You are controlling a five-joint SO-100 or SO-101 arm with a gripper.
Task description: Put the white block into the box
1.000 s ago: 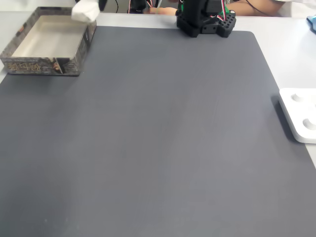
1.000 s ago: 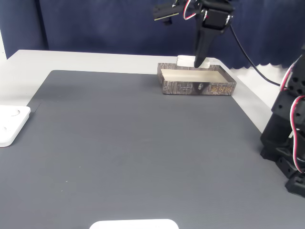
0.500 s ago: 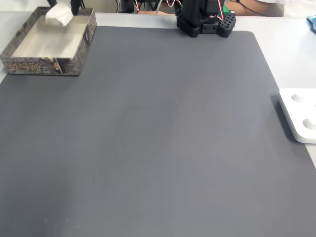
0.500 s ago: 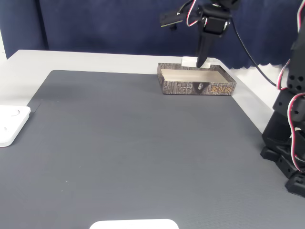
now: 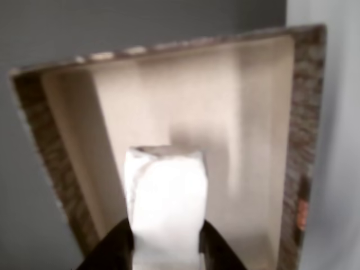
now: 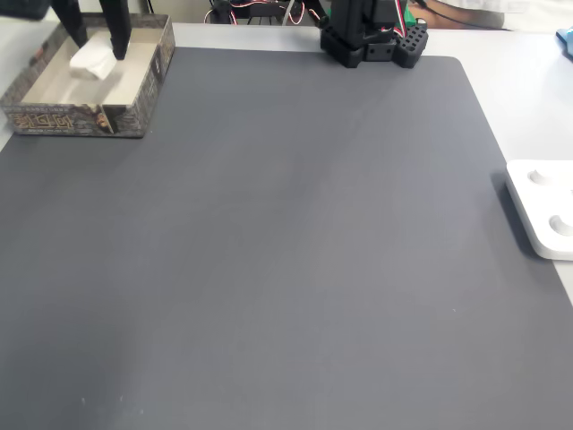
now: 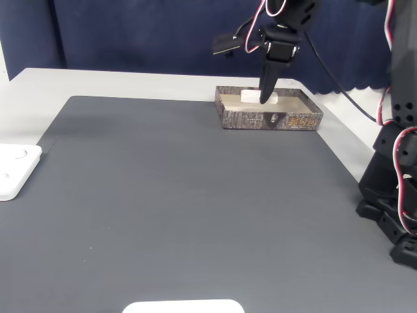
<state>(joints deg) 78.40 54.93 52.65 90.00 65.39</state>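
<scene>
Other view: my pincer (image 5: 165, 250) is clamped on the white block (image 5: 164, 208), fingers dark at both its sides. Block hangs over the cream floor of the box (image 5: 304, 140), inside the rim.

A fixed view: block (image 6: 92, 61) sits within box (image 6: 81, 120) walls, pincer (image 6: 94, 49) fingers flanking it. Gold print on box front, illegible. White slab (image 6: 544, 208) at right edge, well apart.

Another fixed view: pincer (image 7: 264, 98) down in box (image 7: 270, 119); block (image 7: 251, 96) inside. Wall label unreadable. Grey mat (image 7: 182, 195) beneath.

Matt mat (image 6: 295, 251), seemingly cardboard box (image 6: 54, 118)
</scene>
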